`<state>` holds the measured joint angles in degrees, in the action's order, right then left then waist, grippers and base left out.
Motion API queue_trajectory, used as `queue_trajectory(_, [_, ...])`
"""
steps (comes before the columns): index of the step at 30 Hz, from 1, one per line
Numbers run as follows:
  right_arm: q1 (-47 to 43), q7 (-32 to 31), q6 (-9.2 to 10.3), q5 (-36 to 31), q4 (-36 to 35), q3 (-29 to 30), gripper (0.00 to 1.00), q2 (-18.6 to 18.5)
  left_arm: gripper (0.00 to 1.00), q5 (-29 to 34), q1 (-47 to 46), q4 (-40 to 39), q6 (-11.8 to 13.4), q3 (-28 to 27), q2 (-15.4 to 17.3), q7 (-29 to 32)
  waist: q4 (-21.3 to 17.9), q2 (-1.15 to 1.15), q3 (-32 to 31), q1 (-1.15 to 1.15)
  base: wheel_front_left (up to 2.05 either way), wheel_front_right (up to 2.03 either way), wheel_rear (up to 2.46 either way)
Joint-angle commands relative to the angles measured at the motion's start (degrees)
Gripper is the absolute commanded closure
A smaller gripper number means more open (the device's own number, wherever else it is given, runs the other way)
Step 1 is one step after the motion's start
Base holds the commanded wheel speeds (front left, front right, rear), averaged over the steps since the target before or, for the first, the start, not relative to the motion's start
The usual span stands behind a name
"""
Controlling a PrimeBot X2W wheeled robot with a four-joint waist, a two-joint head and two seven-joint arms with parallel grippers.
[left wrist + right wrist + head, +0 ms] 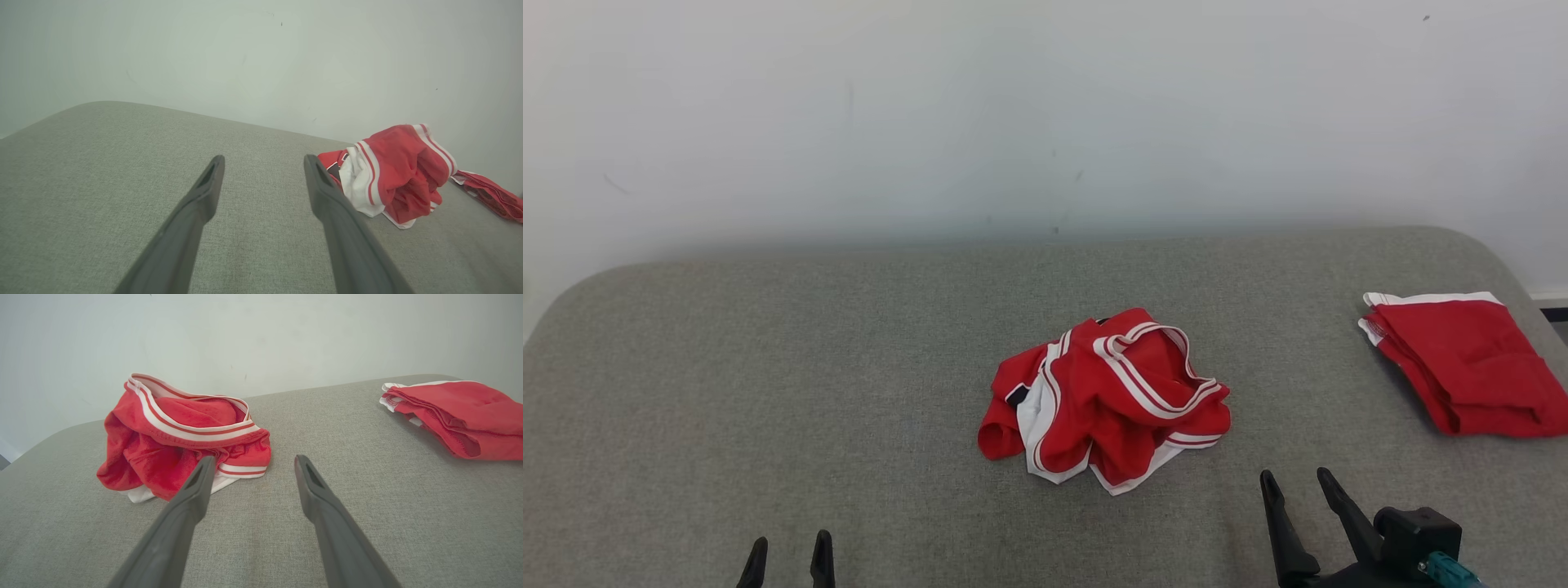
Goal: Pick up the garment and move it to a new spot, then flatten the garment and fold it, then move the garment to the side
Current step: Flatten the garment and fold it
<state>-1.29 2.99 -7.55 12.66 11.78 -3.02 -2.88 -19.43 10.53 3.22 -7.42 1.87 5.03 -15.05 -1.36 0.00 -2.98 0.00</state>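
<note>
The right gripper (pixel 254 458) is being held low over a grey cloth-covered tabletop (pixel 367 498), its jaws being spread wide with nothing between them. A crumpled red garment (pixel 171 449) with white striped bands is being shown in a heap at the left. Its lower edge is being overlapped by the tip of the jaw on that side, and whether they touch cannot be told. A folded red garment (pixel 461 412) with white trim is being carried by the tabletop at the far right, well apart from the heap. A pale wall (pixel 261 335) is being seen behind.
</note>
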Motion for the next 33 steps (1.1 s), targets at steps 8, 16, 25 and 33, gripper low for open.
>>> queue_trajectory(8, [0.07,0.09,0.14,0.08,-0.20,-0.23,0.00,-0.01,0.00,-0.61,-0.68,0.76,-0.07,0.64,0.65,-0.16,0.17,0.00,0.27,0.00,0.00,0.00,0.00])
queue_trajectory(16, [0.31,-0.31,0.14,-0.12,-0.51,-0.95,0.00,0.00,0.00,-0.93,-0.99,1.30,-0.02,1.47,1.29,-0.17,-0.74,0.00,0.83,0.00,0.00,0.00,0.00])
queue_trajectory(25, [1.07,-0.55,0.14,-0.30,-0.49,-1.65,0.00,0.00,0.00,-0.79,-3.37,4.15,-0.02,3.60,1.93,-0.17,-4.59,0.00,1.54,0.00,0.00,0.00,0.00])
queue_trajectory(33, [1.50,-0.37,0.14,0.15,-0.01,-2.36,0.00,-0.01,0.00,-1.58,-8.59,7.72,-0.01,7.84,2.48,-0.16,-10.33,0.00,2.36,0.00,0.00,0.00,0.00])
